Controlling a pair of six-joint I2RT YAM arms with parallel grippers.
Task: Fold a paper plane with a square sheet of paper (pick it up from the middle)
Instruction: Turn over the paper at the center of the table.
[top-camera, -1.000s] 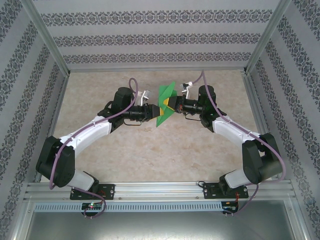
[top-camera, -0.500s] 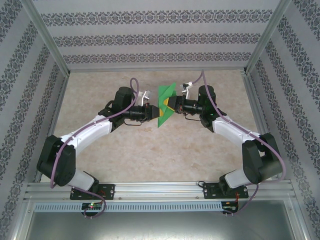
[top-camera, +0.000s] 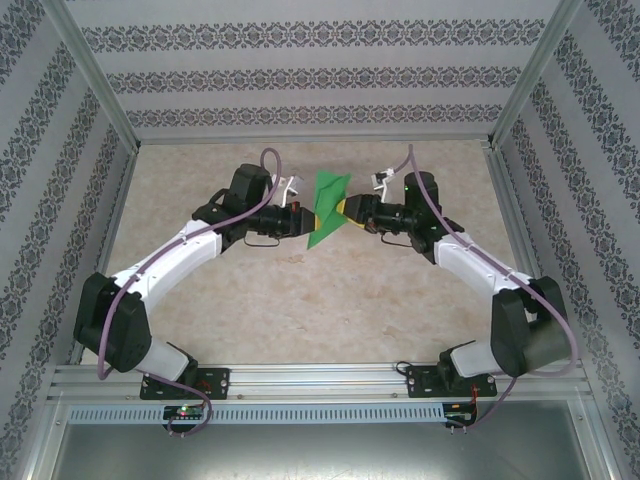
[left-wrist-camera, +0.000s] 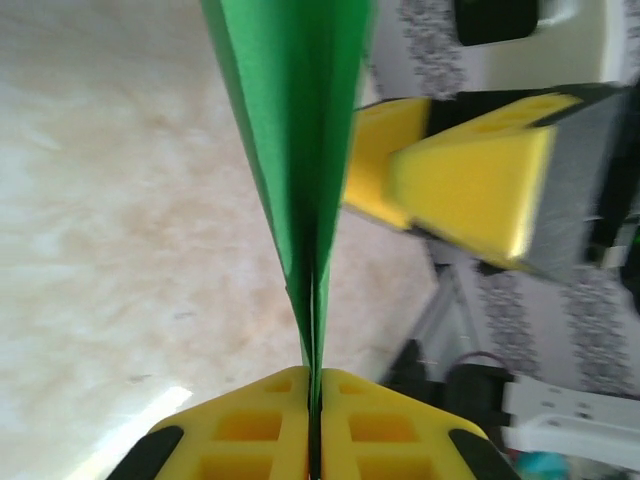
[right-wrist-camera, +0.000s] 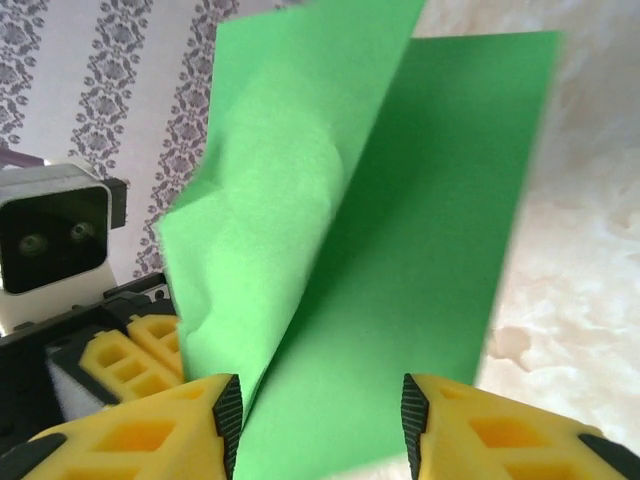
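Left gripper (top-camera: 297, 220) pinched shut on folded green paper (top-camera: 325, 205), upper centre of overhead frame. Right gripper (top-camera: 350, 210) jaws apart, paper edge between them. Paper's long axis runs up-down frame, narrow tip lowest.

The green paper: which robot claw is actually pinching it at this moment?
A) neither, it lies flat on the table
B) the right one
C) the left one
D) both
C: in the left wrist view the left gripper is shut tight on the edge of the folded green paper, while the right gripper stands open, its jaws apart on either side of the sheet.
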